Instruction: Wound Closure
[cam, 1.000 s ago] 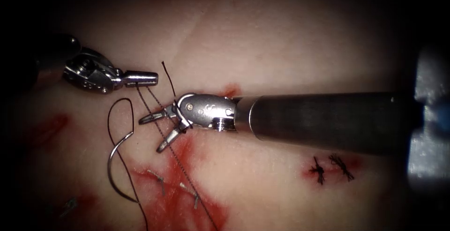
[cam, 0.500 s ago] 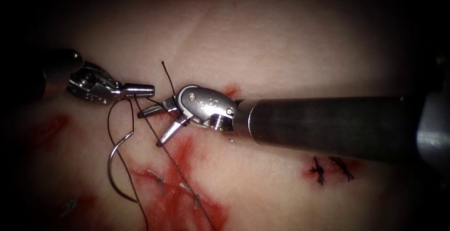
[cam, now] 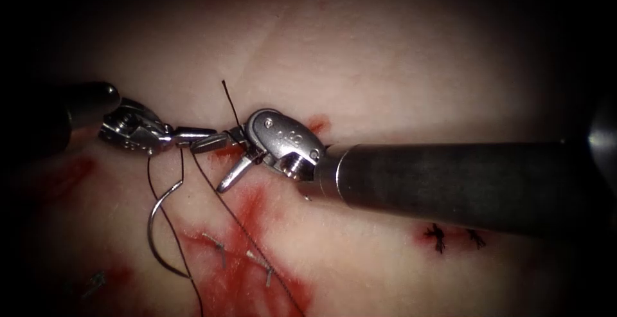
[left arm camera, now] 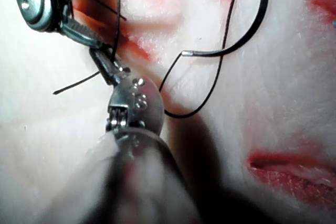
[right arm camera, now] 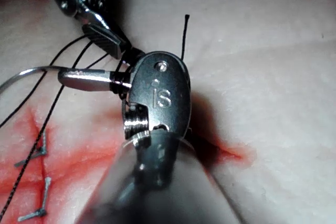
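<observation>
Tangling looks to me the chief hazard: in the endoscope view the thread runs in several strands close under the two tool tips, and the spread jaws of the right tool straddle one strand, so they could catch a line other than the one meant. The left tool has its jaws closed on the thread, tip almost touching the right tool's upper jaw; a bump there might shake the grip loose. The right tool holds nothing. The needle lies free on the tissue, left of the cut, held by neither tool and not in the tissue; a hard draw on the thread could drag it. Red fluid stains the cut, and two dark knots sit well to the right.

From the left wrist view, the left tool clamps the thread at its tip, a short tail sticking out beside it. The needle curves over pale tissue, its thread crossing beneath it, which is where I judge a snag likeliest.

From the right wrist view, the right tool stands open around the dark strands, one blunt jaw flat, the other angled up beside the left tool's tip. Cut ends of thread lie in the fluid nearby.
</observation>
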### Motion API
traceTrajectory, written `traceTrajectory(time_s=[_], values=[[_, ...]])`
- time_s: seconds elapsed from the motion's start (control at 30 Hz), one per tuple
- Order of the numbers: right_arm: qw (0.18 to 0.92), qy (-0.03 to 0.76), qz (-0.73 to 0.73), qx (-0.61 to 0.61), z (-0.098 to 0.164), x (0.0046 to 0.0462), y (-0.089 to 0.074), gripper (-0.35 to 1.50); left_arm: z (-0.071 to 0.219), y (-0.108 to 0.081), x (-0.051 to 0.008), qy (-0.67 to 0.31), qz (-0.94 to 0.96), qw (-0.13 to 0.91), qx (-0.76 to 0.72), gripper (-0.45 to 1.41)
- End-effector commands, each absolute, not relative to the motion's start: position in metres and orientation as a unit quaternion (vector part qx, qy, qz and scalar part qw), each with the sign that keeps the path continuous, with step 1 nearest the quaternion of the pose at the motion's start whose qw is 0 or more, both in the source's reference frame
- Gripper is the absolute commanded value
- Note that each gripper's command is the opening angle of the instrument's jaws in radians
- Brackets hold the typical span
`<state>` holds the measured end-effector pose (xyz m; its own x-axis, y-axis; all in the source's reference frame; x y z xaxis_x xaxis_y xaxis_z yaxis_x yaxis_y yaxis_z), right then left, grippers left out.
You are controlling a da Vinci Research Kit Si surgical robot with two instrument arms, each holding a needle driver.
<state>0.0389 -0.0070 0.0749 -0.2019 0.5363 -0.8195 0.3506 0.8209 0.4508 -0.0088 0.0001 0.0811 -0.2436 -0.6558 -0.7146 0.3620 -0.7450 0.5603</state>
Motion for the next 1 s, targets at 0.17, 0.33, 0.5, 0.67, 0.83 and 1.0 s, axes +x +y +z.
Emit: traceTrajectory(time_s=[0.17,0.33,0.5,0.67,0.83,1.0], values=[[0.544,0.784,0.103,0.281,0.0758,0.0381,-0.0066,0.98,0.084,-0.0007,-0.0092,-0.14,-0.785,0.322,0.511,-0.45],[0.545,0.783,0.107,0.28,0.0759,0.0374,-0.0064,0.98,0.0845,-0.0008,-0.0091,-0.141,-0.788,0.318,0.507,-0.45],[0.542,0.785,0.117,0.276,0.0757,0.0367,-0.0061,0.98,0.0842,-0.0008,-0.009,-0.144,-0.792,0.315,0.502,-0.45],[0.55,0.781,0.133,0.264,0.0758,0.0369,-0.0058,0.98,0.084,-0.0013,-0.0095,-0.144,-0.799,0.307,0.497,-0.45],[0.572,0.768,0.178,0.226,0.0762,0.0372,-0.0049,1.01,0.0836,-0.0023,-0.0104,-0.149,-0.811,0.29,0.486,-0.45],[0.592,0.755,0.211,0.187,0.0771,0.0367,-0.0046,0.99,0.0839,-0.0038,-0.0109,-0.175,-0.85,0.213,0.448,-0.45]])
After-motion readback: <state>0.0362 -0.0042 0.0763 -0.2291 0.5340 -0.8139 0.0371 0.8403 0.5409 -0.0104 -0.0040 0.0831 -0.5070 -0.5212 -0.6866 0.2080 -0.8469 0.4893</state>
